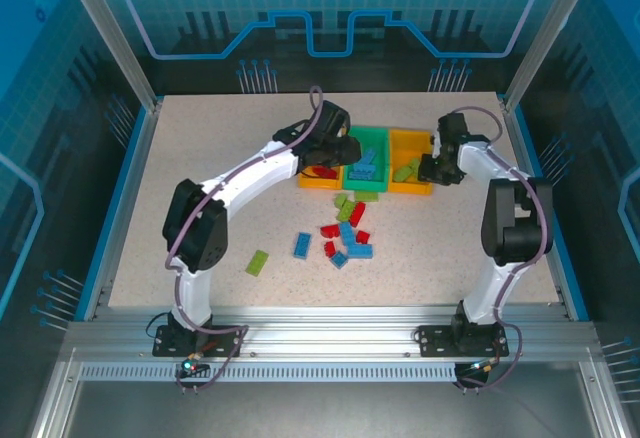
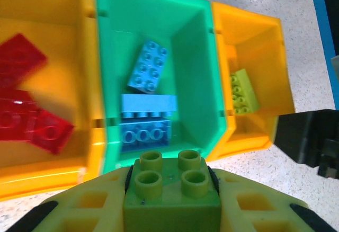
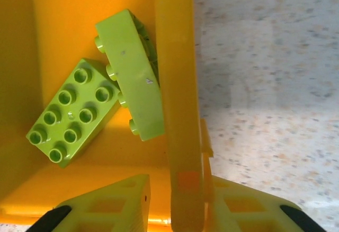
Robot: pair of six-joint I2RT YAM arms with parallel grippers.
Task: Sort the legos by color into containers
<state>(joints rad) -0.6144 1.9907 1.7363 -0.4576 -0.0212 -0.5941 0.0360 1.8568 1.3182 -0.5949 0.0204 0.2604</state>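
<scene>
Over green bin, left hand grips lime lego; right hand straddles orange bin wall, grip unclear.

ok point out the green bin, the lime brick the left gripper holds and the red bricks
green bin [image 2: 183,57]: left wrist view, bare inside
lime brick [image 2: 170,172]: left wrist view, top between the studs
red bricks [image 2: 50,131]: left wrist view, nearer brick's top
</scene>
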